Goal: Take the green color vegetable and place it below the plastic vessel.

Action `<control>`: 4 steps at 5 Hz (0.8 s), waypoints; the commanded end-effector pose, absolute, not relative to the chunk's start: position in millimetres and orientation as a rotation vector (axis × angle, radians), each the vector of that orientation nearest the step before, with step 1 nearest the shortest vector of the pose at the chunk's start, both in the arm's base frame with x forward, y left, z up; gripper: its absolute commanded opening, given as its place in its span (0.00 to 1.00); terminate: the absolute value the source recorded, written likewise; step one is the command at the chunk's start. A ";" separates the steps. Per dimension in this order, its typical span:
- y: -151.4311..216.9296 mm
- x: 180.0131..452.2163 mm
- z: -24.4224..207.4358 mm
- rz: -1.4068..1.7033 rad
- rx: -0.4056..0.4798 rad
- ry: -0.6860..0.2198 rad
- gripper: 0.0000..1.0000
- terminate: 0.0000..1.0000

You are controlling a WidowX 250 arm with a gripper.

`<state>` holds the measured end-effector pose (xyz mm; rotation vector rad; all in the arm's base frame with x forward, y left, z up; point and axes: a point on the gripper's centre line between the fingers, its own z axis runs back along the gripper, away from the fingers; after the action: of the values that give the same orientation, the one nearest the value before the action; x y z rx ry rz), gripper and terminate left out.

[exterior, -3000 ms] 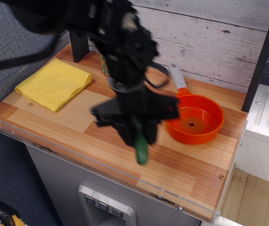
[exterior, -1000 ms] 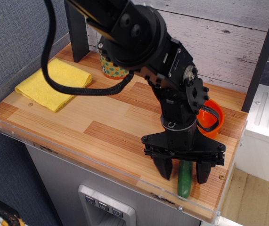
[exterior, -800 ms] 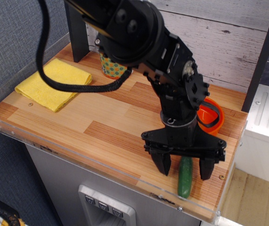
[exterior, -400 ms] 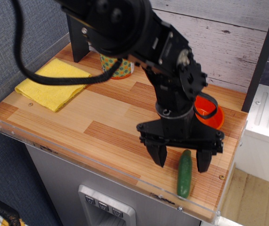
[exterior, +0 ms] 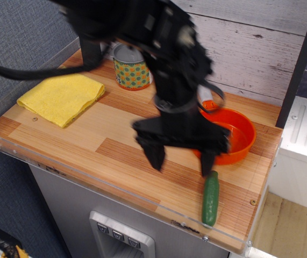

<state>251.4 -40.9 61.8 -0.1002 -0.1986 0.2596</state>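
A folded yellow cloth (exterior: 62,97) lies far left on the table (exterior: 78,145), a dotted can (exterior: 132,67) beyond it. My pincer (exterior: 181,155) hangs wide and empty above the wood. The cucumber (exterior: 211,198) lies near the front edge, just below the orange pan (exterior: 236,138), to my right.

Dark green cucumber (exterior: 210,199); orange pan (exterior: 238,141); yellow cloth (exterior: 61,98); can (exterior: 132,68) (teal-and-orange dotted label); black gripper (exterior: 182,159).

Even, bright lighting with soft shadows; the arm and gripper (exterior: 181,158) are motion-blurred, while the table (exterior: 78,140) stays sharp to its edges.
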 end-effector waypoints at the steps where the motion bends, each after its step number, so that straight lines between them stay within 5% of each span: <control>1: -0.4 256.7 81.2 0.338 -0.070 -0.286 1.00 0.00; 4: 61.4 323.3 97.2 0.426 0.035 -0.315 1.00 0.00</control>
<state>331.8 65.3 83.4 0.0322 -0.2664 0.4228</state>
